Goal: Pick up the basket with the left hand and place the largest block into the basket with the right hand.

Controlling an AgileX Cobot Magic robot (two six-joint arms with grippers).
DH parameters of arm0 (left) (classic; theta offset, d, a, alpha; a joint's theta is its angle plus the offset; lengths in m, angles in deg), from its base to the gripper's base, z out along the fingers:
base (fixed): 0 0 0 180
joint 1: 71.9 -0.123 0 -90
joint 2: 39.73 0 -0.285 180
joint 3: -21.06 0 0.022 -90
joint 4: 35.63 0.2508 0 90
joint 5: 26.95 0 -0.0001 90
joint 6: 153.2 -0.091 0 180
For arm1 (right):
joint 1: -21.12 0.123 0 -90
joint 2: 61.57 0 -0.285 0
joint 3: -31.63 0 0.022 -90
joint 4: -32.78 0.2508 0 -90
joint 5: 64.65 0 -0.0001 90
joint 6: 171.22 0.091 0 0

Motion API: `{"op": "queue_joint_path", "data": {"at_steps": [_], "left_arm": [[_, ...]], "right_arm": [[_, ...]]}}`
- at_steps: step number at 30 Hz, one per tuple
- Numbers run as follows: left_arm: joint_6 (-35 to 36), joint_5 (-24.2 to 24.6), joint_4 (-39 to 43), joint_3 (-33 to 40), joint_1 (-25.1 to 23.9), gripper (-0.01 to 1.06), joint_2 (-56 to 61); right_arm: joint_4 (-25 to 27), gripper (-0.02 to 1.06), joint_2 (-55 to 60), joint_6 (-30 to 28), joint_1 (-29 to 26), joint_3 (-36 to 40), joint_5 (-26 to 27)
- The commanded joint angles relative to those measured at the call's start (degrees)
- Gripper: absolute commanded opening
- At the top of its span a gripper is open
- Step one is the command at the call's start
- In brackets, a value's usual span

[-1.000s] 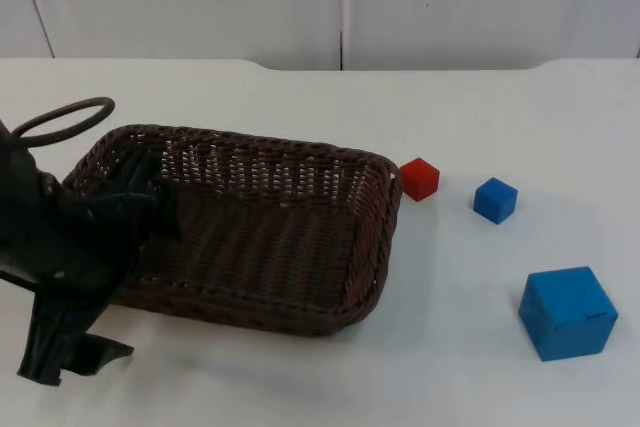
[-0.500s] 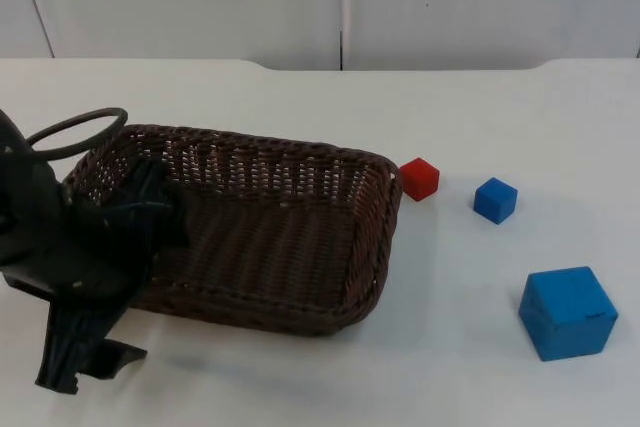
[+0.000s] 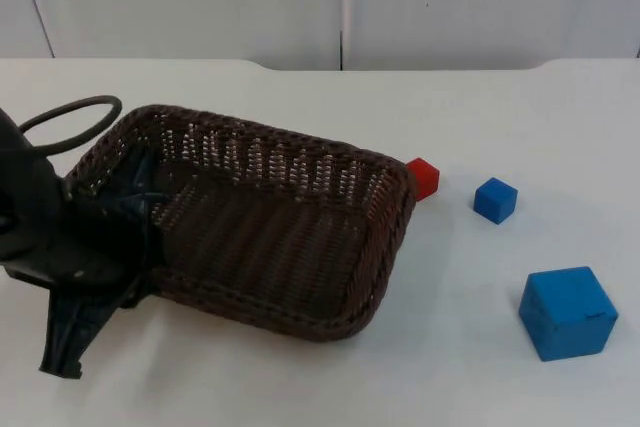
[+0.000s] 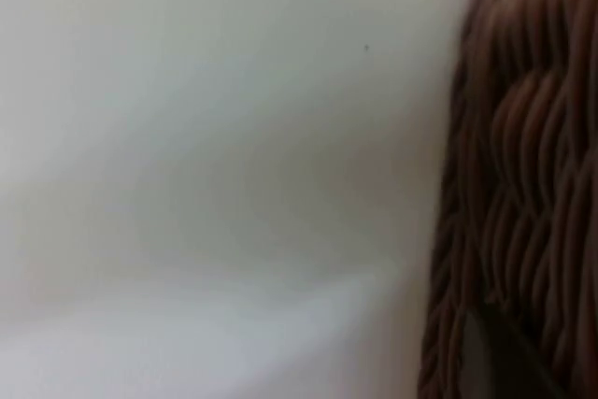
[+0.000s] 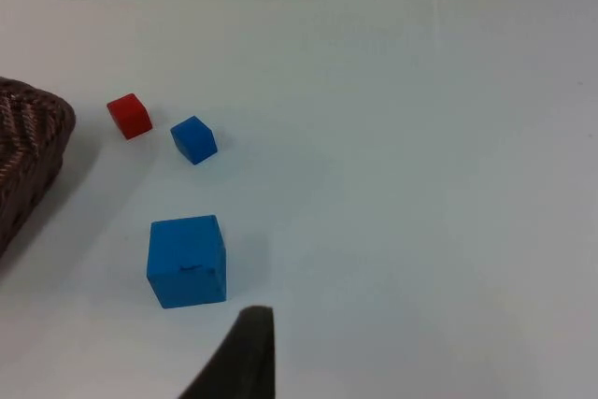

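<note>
1. Basket (image 3: 270,222) of brown wicker sits on the white table (image 3: 330,377), its left end clamped by the left gripper (image 3: 130,217), that end tilted up.
2. Its long axis runs left to right, slanting slightly toward the red block (image 3: 424,177).
3. Large blue block (image 3: 567,312) rests well right of it, the small blue block (image 3: 495,200) behind.
4. Right gripper (image 5: 245,362) hovers well back from the large blue block; I cannot tell how its fingers stand.

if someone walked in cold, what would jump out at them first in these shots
The big brown wicker basket dominates the table's left half, one end tilted up where the left gripper grips its left rim. Next comes the large blue block near the front right of the table, with a small blue block and a small red block behind it, the red one right by the basket's far right corner.
</note>
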Motion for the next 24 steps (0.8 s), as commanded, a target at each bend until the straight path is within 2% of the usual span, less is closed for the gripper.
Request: {"op": "queue_joint_path", "data": {"at_steps": [1,18,20,24], "left_arm": [[1.76,-1.94,0.13,-0.08,0.26,0.0,0.04],[4.45,-6.59,0.97,-0.21,0.16,0.0,6.02],[4.45,-5.84,2.67,-1.52,0.16,0.0,6.58],[4.21,0.07,9.32,-7.01,-0.52,0.0,6.93]], "right_arm": [[-0.17,1.05,-0.18,-0.02,-0.25,0.34,0.23],[-0.17,1.05,-0.18,-0.02,-0.25,0.34,0.23],[-0.17,1.05,-0.18,-0.02,-0.25,0.34,0.23],[-0.17,1.05,-0.18,-0.02,-0.25,0.34,0.23]]}}
